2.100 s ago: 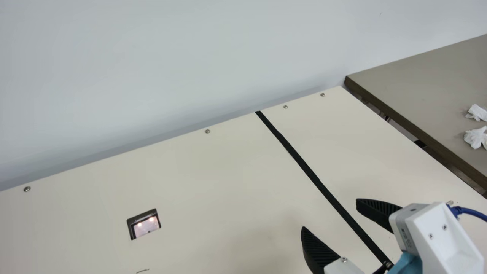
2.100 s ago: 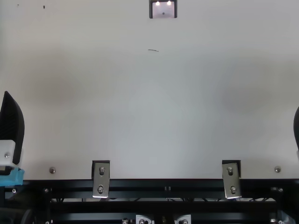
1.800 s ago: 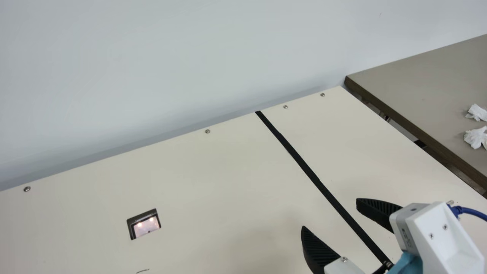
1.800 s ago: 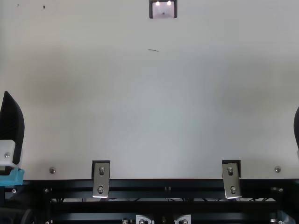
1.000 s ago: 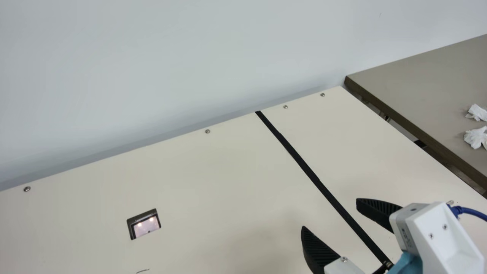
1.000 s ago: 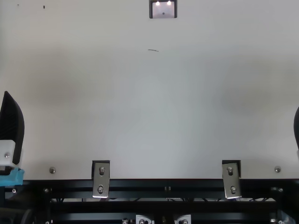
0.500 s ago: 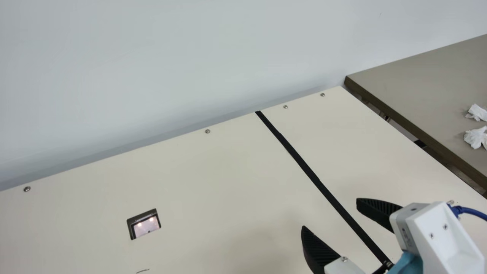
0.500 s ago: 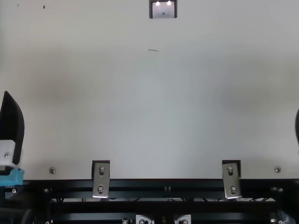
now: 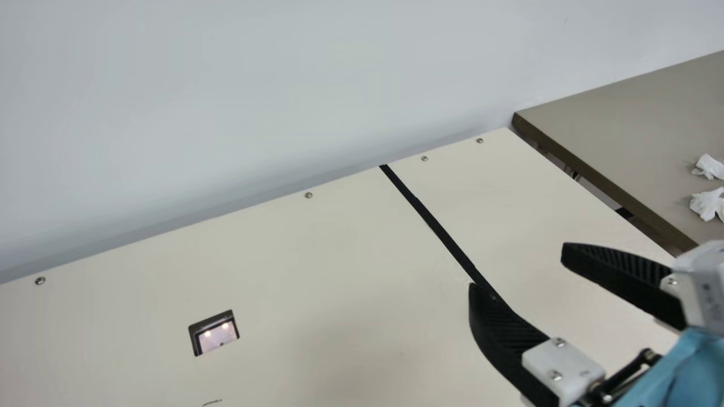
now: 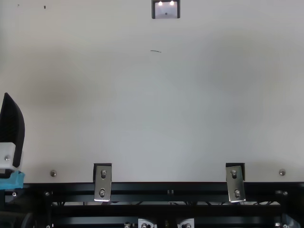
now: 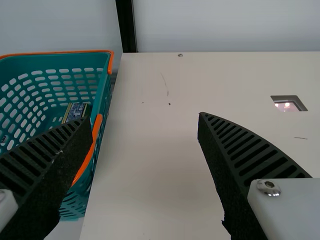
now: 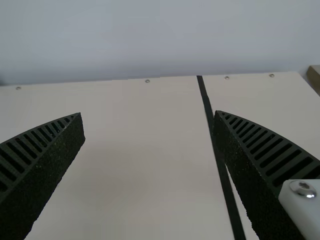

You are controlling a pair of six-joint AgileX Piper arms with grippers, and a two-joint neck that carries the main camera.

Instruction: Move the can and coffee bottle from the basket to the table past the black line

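Plainly, the right claw point(image 9: 516, 265) gapes wide and empty toward four o'clock in the main view, one finger overlapping the black line point(image 9: 444, 233). The left claw point(image 10: 12, 128), at nine o'clock in the top view, is also spread wide with nothing between its fingers. Beside the cream table point(image 9: 317, 271), the left wrist view has a teal basket point(image 11: 50, 52) holding a blue-labelled item point(image 11: 75, 113); whether can or coffee bottle, I cannot tell. Crumpled white tissues point(image 9: 706, 204) lie at three o'clock in the main view.
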